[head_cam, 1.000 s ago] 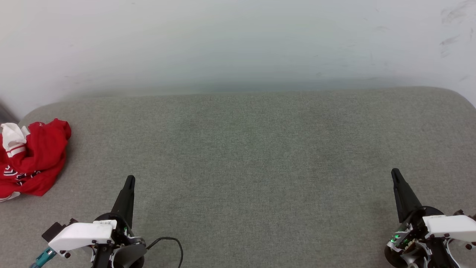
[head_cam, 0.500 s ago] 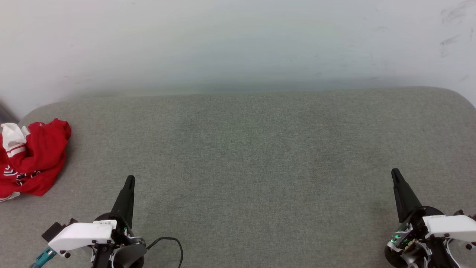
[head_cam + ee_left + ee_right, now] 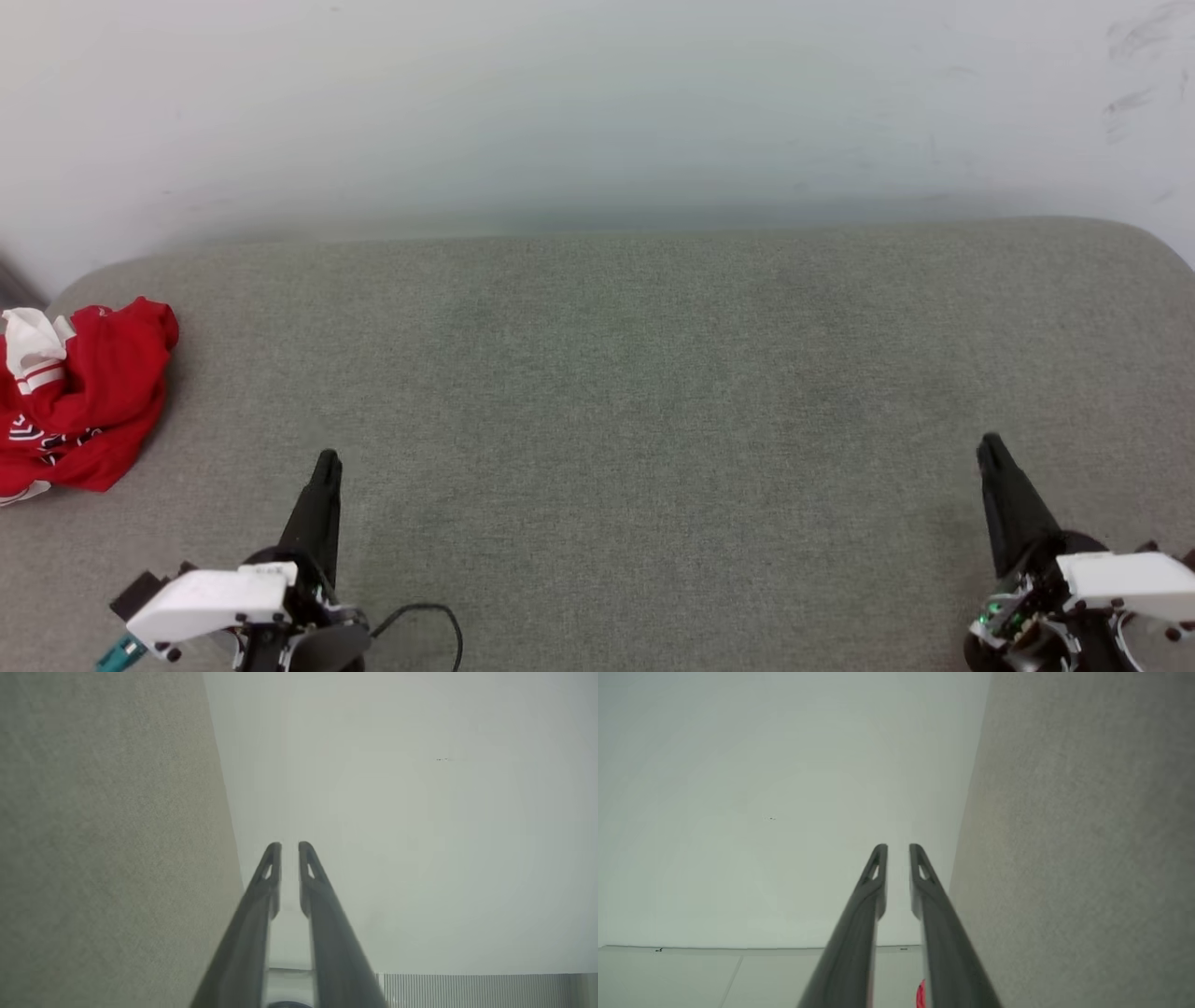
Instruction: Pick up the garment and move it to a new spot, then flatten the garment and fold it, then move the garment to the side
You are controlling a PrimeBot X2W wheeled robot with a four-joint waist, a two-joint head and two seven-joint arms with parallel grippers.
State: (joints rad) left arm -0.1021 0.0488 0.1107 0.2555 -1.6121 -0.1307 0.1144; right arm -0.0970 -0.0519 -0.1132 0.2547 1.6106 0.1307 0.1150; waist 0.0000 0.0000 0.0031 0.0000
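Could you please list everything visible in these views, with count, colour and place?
garment: one, red with white sleeve and striped trim, crumpled at the far left of the padded surface
padded surface: one, grey-green fabric, across the lower head view
wall: one, pale grey-white, behind the padded surface
cable: one, black, looped beside the left arm's wrist
left tool: one, dark fingers slightly parted, empty, lower left of the head view
right tool: one, dark fingers slightly parted, empty, lower right of the head view
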